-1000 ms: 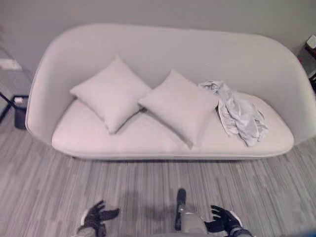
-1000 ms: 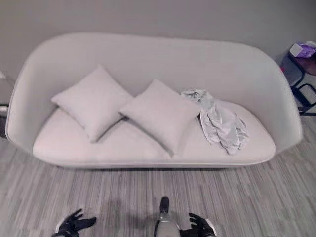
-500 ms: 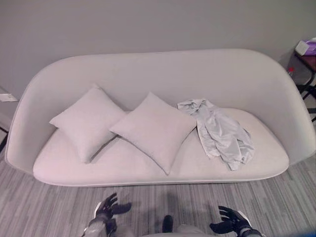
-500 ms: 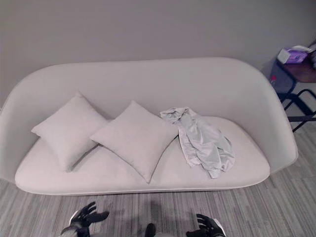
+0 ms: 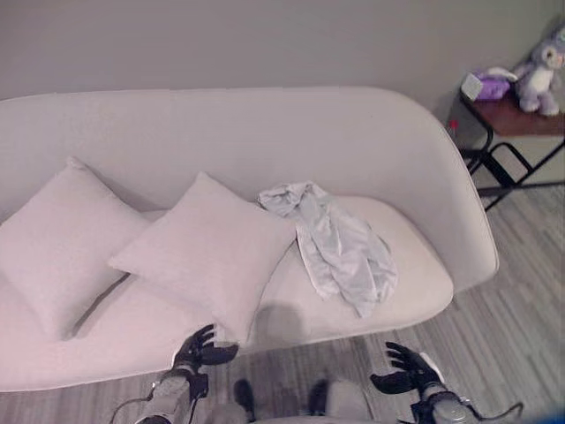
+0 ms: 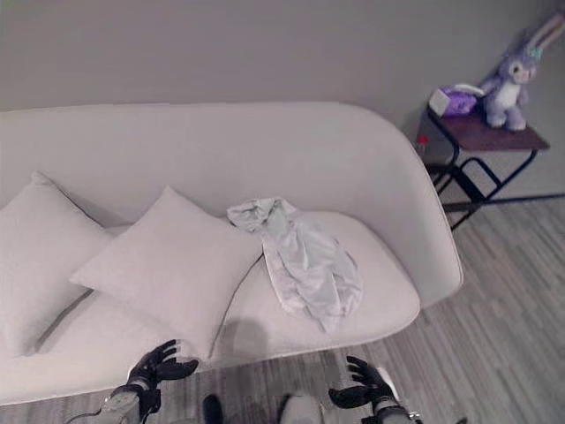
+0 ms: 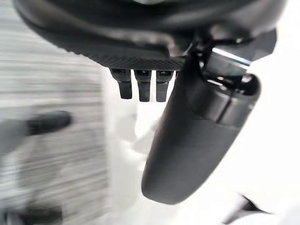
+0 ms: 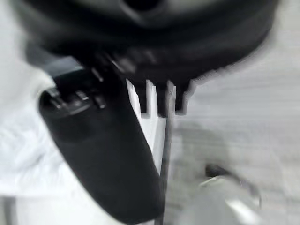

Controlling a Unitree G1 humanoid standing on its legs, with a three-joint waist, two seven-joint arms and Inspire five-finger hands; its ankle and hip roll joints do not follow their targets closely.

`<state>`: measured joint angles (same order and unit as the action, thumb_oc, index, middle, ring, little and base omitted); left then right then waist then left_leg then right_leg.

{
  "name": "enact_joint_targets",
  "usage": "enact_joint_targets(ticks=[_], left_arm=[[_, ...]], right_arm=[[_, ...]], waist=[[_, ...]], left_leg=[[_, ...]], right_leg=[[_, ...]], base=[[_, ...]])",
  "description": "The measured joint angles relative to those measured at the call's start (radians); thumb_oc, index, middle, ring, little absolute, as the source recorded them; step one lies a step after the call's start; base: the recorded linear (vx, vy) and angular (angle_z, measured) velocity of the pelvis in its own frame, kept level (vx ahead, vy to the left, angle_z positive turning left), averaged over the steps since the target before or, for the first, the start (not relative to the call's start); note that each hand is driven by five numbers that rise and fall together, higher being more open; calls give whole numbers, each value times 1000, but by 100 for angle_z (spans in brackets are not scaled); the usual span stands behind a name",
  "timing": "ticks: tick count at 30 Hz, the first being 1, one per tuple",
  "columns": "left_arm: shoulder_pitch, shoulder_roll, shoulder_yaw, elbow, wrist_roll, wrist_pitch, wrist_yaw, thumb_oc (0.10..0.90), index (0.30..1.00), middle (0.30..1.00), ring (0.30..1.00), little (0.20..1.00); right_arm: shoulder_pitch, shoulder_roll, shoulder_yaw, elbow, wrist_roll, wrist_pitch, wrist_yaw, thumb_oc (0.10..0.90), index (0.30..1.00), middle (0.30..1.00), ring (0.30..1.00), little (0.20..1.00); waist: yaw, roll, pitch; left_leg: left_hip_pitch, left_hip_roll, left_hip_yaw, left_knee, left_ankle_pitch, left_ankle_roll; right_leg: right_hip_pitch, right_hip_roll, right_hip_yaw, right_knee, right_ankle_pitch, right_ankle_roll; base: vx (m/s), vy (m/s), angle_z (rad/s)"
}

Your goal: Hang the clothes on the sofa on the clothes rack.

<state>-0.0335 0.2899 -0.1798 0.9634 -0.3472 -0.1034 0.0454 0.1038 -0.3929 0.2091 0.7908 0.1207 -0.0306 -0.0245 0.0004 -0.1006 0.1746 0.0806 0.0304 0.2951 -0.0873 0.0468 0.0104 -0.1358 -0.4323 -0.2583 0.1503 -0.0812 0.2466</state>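
Left eye view: two cushions (image 5: 199, 252) lie left of the crumpled pale garment (image 5: 335, 247) on the sofa (image 5: 265, 132) seat; a side table (image 5: 512, 119) carrying a plush toy (image 5: 538, 57) stands right, partly cut off. Right eye view: left robot hand (image 6: 159, 364) and right robot hand (image 6: 360, 389), fingers spread and empty, hang before the sofa's front edge, well apart from the garment. Wrist views: each hand's fingers extend straight, holding nothing.

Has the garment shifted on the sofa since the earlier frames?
No. The garment still lies just right of the same cushion on the sofa; the camera moved.

Pale grey garment (image 5: 340, 252) on off-white sofa (image 5: 265, 132) (striped grey floor (image 5: 516, 300)).
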Motion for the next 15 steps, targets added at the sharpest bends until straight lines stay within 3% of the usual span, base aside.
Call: enact_joint_targets(ticks=[3, 4, 5, 6, 7, 9, 13, 15], left_arm=[[17, 28, 3, 24, 0, 5, 18, 800, 900, 900, 900, 900], [46, 31, 33, 19, -4, 7, 39, 800, 900, 900, 900, 900], [71, -2, 29, -2, -6, 11, 49, 800, 900, 900, 900, 900], [94, -29, 36, -15, -11, 4, 52, 800, 900, 900, 900, 900], [113, -53, 35, -29, -20, 2, 53, 800, 900, 900, 900, 900], [122, -72, 30, -43, -47, 0, 53, 800, 900, 900, 900, 900], [129, -77, 17, -84, -78, 9, 52, 800, 900, 900, 900, 900], [128, -80, -3, -129, -79, 22, 51, 800, 900, 900, 900, 900]], right_arm=[[0, 48, 39, -3, 0, -3, 24, 800, 900, 900, 900, 900], [25, 74, 45, 3, -22, 1, 40, 800, 900, 900, 900, 900], [53, 62, 29, 0, -39, 7, 38, 800, 900, 900, 900, 900], [59, 47, 19, 16, -39, 3, 41, 800, 900, 900, 900, 900], [75, 32, 3, 16, -39, 5, 41, 800, 900, 900, 900, 900], [76, -5, 11, 17, -38, 6, 41, 800, 900, 900, 900, 900], [97, -82, -24, -12, -39, 6, 31, 800, 900, 900, 900, 900], [117, -117, -68, -65, -38, 10, 16, 800, 900, 900, 900, 900]], waist=[[1, -15, -14], [-6, -15, -25], [20, 32, -45], [21, 69, -53], [22, 93, -62], [21, 101, -64], [-10, 83, -51], [-16, 71, -30]], left_leg=[[38, 43, -14, -1, 0, -18], [69, 79, -54, -2, -3, -99], [69, 129, -34, -2, 10, -105], [61, 165, -22, 22, 27, -119], [39, 196, -20, 54, 42, -128], [16, 224, -23, 70, 109, -126], [-22, 273, -67, 96, 223, -171], [-63, 269, -118, 158, 240, -194]], right_leg=[[91, 8, 13, -218, 167, -2], [161, 75, 54, -243, 239, 18], [159, 130, 53, -242, 231, -15], [175, 166, 42, -243, 226, -25], [180, 191, 27, -242, 212, -47], [179, 223, 16, -243, 193, -74], [196, 263, -25, -248, 162, -118], [199, 255, -25, -248, 158, -123]], base=[[150, -414, 21], [124, -476, 43], [73, -379, 39], [21, -207, 1], [17, -296, 14], [19, -218, 17], [39, -101, 24], [-9, 28, 13]])
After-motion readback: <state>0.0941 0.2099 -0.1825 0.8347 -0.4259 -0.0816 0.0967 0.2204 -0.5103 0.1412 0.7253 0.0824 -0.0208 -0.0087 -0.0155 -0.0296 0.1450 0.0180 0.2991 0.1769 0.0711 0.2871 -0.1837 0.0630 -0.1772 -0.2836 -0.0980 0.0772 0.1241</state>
